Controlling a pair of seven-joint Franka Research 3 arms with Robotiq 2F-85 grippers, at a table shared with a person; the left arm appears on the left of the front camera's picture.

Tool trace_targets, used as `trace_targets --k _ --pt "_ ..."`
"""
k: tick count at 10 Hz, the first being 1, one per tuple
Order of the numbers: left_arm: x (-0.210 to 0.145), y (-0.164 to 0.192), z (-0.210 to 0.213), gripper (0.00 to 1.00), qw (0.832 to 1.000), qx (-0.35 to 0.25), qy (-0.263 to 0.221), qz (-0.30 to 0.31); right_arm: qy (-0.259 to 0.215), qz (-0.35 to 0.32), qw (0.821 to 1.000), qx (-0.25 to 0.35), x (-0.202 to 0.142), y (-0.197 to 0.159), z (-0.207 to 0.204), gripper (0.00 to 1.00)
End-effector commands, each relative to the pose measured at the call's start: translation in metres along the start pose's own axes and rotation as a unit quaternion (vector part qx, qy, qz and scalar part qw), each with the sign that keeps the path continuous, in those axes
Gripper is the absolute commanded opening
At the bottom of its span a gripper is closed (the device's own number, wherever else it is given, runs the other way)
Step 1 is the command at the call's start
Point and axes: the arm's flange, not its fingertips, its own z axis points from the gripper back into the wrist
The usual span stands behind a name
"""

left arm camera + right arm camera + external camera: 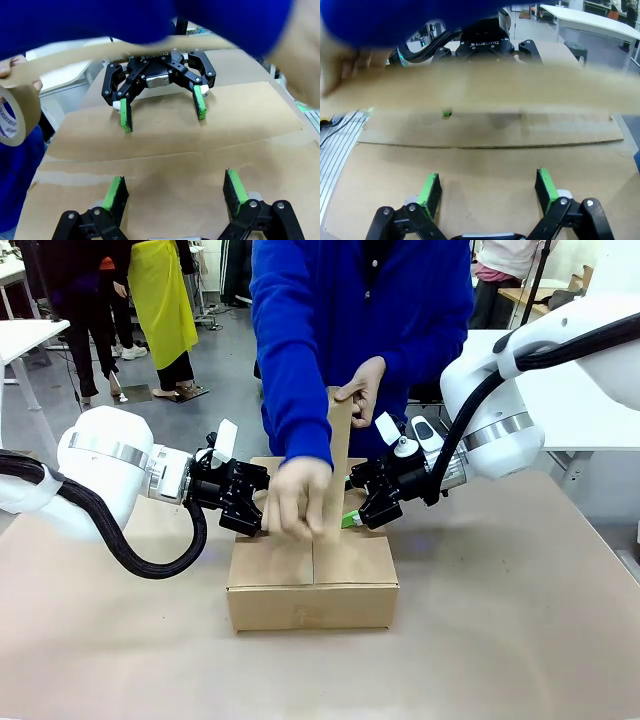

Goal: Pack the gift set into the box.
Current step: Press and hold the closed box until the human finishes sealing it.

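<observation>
Box (312,585) sitting mid-table toward far edge, flaps shut. Left gripper (243,502) & right gripper (372,502) both spread wide, pinning flaps while person's hand (298,498) is pulling tape (338,455) along seam. Pressing evenly, w/o shifting.

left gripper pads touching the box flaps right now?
Cannot tell. In the left wrist view the left gripper is open with its pads over the closed box top, but no view shows contact or a gap plainly.

The box (312,585) is a wide, shallow brown cardboard carton, sitting square at the table's centre, its top flaps folded shut, their seam running twelve to six o'clock.
</observation>
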Motion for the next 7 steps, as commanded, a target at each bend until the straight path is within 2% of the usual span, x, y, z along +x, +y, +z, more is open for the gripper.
trace_targets --k 1,7 --pt "-0.0029 -0.0025 0.0003 1.00 1.000 -0.003 -0.003 -0.007 0.001 0.005 1.000 -0.001 -0.0009 0.0002 -0.0008 1.00" --pt "-0.0029 -0.0025 0.0003 1.00 1.000 -0.003 -0.003 -0.007 0.001 0.005 1.000 -0.001 -0.0009 0.0002 -0.0008 1.00"
